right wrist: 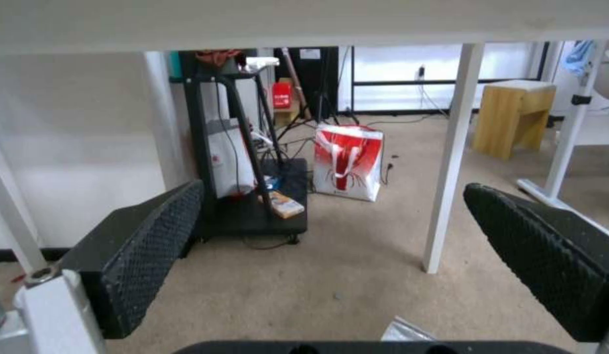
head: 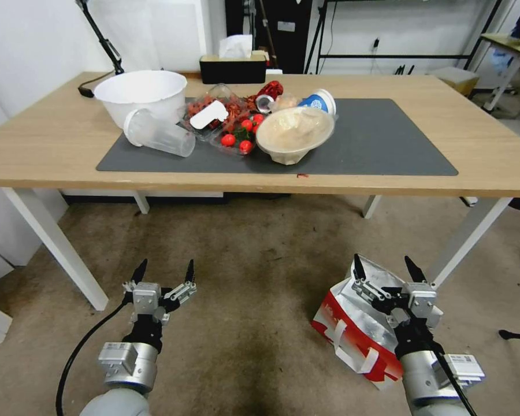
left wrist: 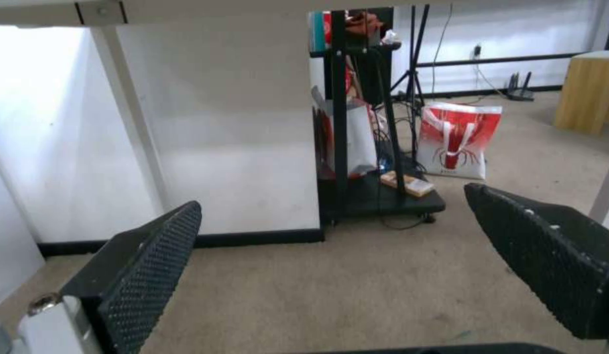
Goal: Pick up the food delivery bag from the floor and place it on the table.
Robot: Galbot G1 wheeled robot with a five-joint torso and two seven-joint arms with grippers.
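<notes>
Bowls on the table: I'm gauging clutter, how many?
2: a large white bowl at the mat's far-left corner, a tilted covered bowl near its front edge. Others may be hidden.

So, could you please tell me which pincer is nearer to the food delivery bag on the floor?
The right. The right pincer is open directly over the food delivery bag, at its foil-lined mouth. The left pincer, also open, is over bare floor, well off to the bag's left.
</notes>
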